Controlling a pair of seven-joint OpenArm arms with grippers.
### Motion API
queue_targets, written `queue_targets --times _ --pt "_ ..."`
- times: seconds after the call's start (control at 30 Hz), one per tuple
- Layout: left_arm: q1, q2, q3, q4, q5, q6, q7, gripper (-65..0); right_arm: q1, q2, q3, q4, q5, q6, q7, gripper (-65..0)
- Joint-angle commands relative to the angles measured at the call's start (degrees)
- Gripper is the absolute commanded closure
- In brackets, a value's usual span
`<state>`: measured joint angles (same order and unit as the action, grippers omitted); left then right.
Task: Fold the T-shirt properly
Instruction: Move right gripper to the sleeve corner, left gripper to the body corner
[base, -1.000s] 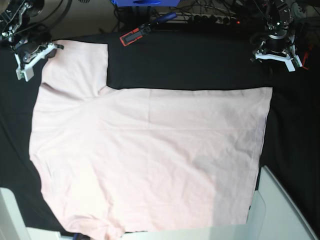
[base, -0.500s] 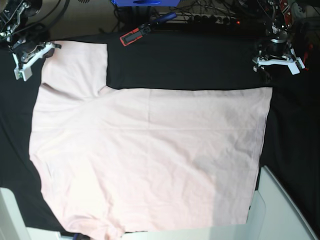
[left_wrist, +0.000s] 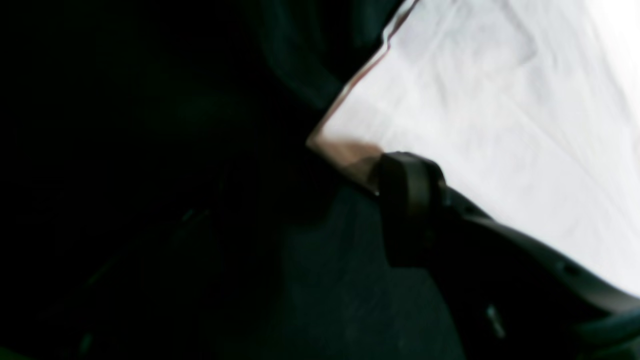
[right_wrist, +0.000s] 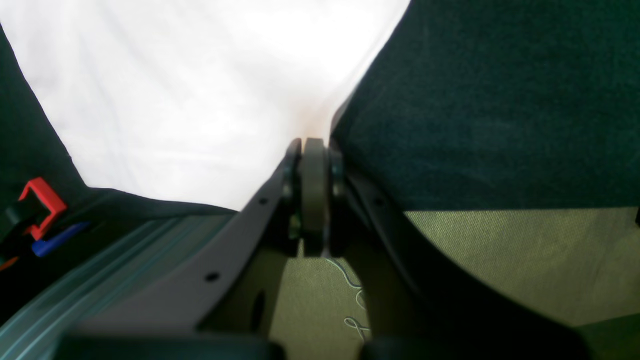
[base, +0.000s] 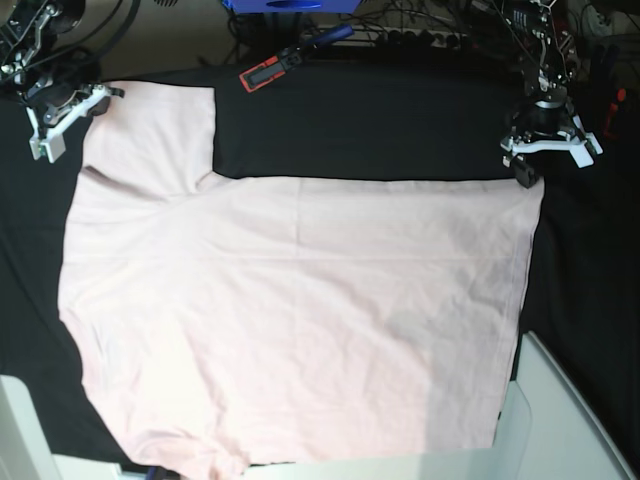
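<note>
The pale pink T-shirt (base: 300, 310) lies flat, plain side up, on the black cloth (base: 400, 130). One sleeve points to the far left and the hem is at the right. My right gripper (base: 78, 118) stands at the outer edge of that sleeve. In the right wrist view its jaws (right_wrist: 312, 145) are pressed together where the T-shirt (right_wrist: 200, 90) edge runs into them. My left gripper (base: 548, 152) hangs open just behind the far hem corner. In the left wrist view, one dark fingertip (left_wrist: 410, 185) sits at that corner of the T-shirt (left_wrist: 500, 125).
A red and black clamp tool (base: 265, 72) lies behind the cloth, beside a blue box (base: 290, 5) and cables. White bin walls rise at the front right (base: 560, 420) and front left (base: 20, 430). Green surface (right_wrist: 500, 260) shows under the right gripper.
My left gripper has moved left and nearer, from the far right of the cloth down to the shirt's far hem corner. The right gripper and the shirt have stayed put.
</note>
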<state>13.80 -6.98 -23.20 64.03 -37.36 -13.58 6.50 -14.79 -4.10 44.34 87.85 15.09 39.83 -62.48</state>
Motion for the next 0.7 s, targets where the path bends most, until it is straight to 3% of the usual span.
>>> queue_targets --times 0.0,0.67 --pt "0.0 -0.6 0.0 1.1 -0.3 -0.4 -1.0 -37.6 0.0 0.5 0.1 0.8 0.6 0.2 0.6 -0.3" --pt "-5.2 -0.4 0.2 -2.5 -0.3 -0.4 -1.0 -37.3 0.0 0.5 0.1 0.7 0.5 0.2 0.6 -0.3"
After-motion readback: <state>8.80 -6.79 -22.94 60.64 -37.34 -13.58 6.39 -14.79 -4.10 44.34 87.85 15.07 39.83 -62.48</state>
